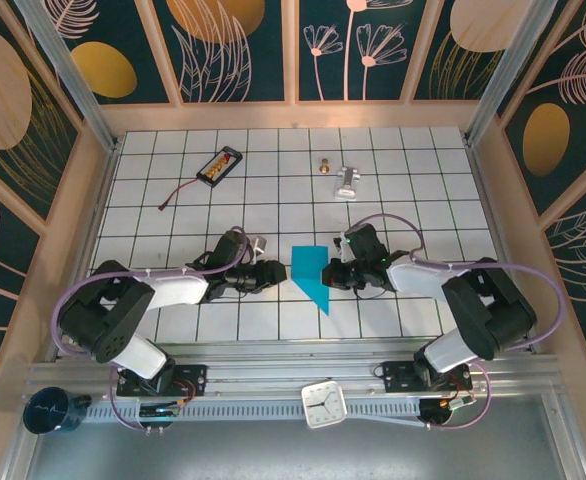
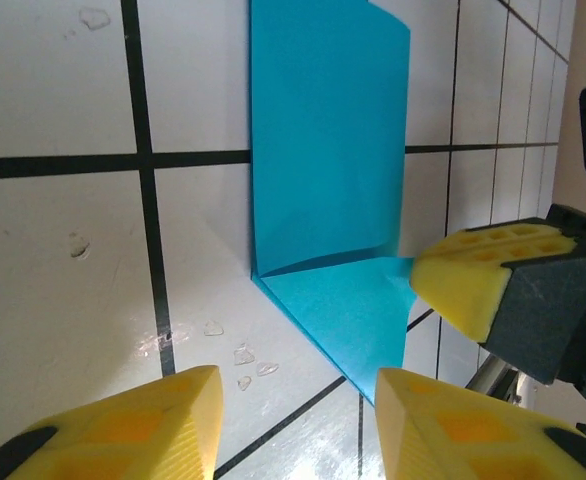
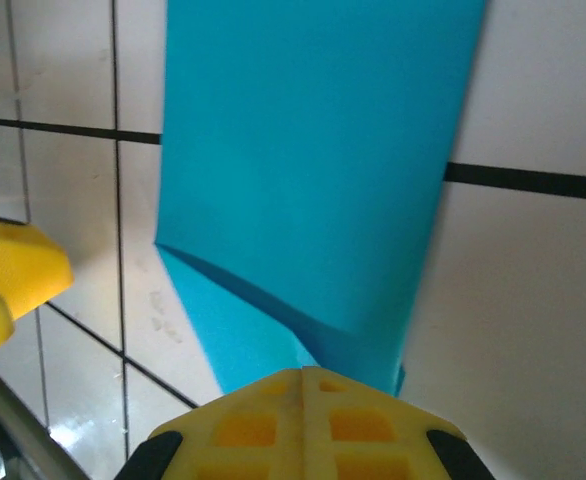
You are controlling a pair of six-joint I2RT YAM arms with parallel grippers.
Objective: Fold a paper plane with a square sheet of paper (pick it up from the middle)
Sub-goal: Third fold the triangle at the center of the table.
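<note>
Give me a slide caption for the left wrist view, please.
Open left gripper faces the partly folded paper; the right gripper pinches a corner.

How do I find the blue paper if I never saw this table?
Start at the white tiled table, and go to its near middle, where the left arm and right arm reach toward each other. Between their jaws lies the square sheet of paper, partly folded. It is flat and bright teal-blue, unlike the black battery pack and the silver metal piece farther back.
</note>
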